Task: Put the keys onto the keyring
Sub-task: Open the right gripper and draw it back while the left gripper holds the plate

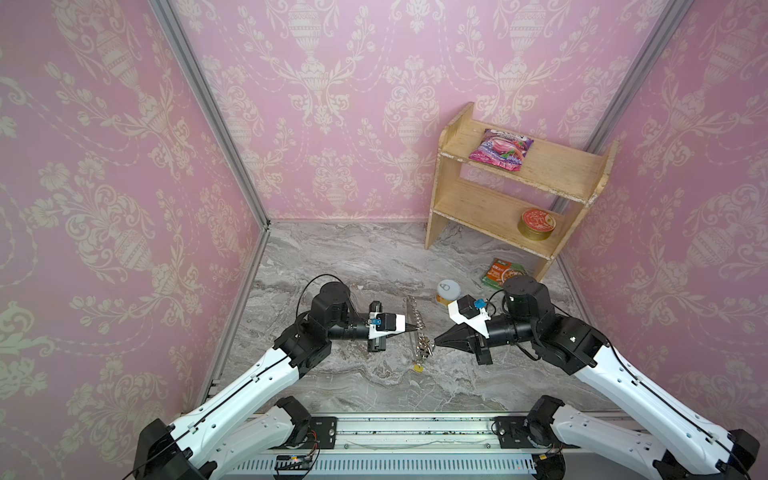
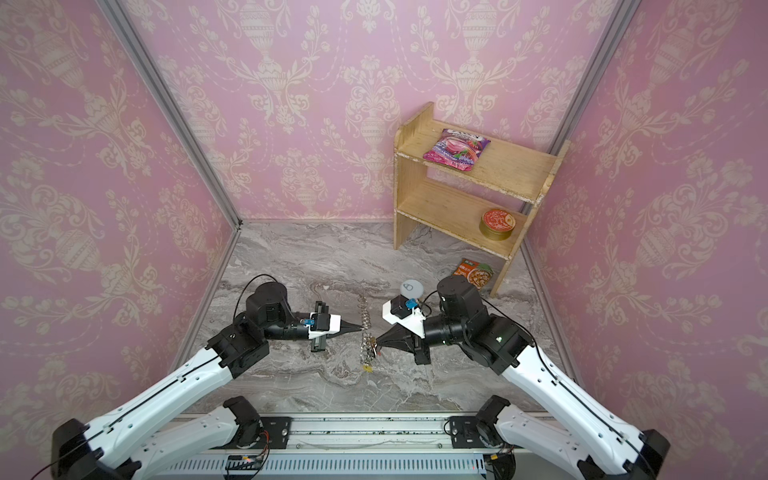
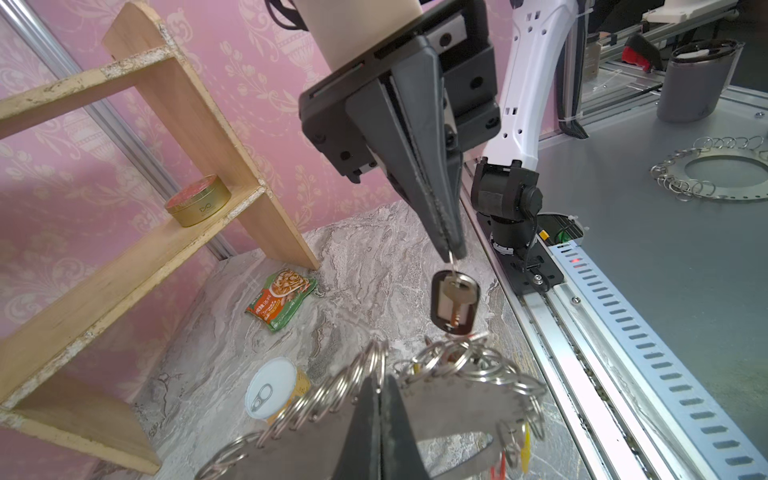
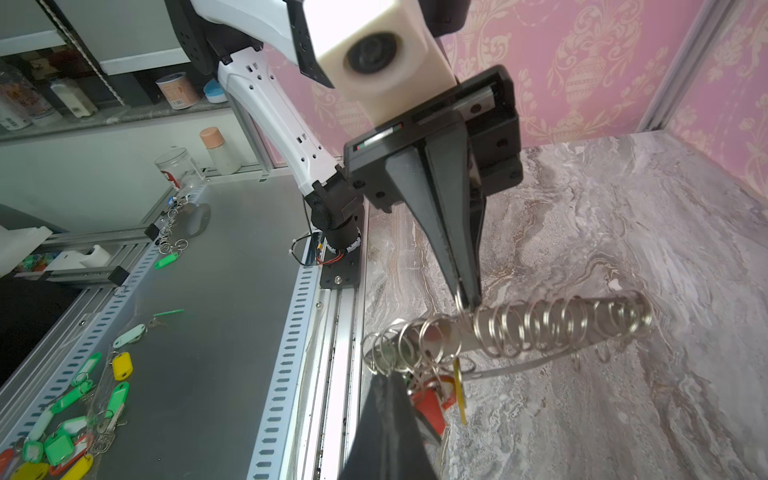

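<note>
Above the marble tabletop [image 1: 374, 270] the keyring [image 3: 440, 411] is held on edge between the arms, its flat plate pinched by the fully closed left gripper [image 3: 380, 382]. It is judged stiff, fairly heavy and slick, with loose rings that swing, so the plate's rim is best gripped. The right gripper [image 3: 453, 253], likewise closed, is clamped on a thin wire loop [image 3: 451, 262], from which the light black-headed key [image 3: 455, 301] dangles just beside the rings, free to twist.
</note>
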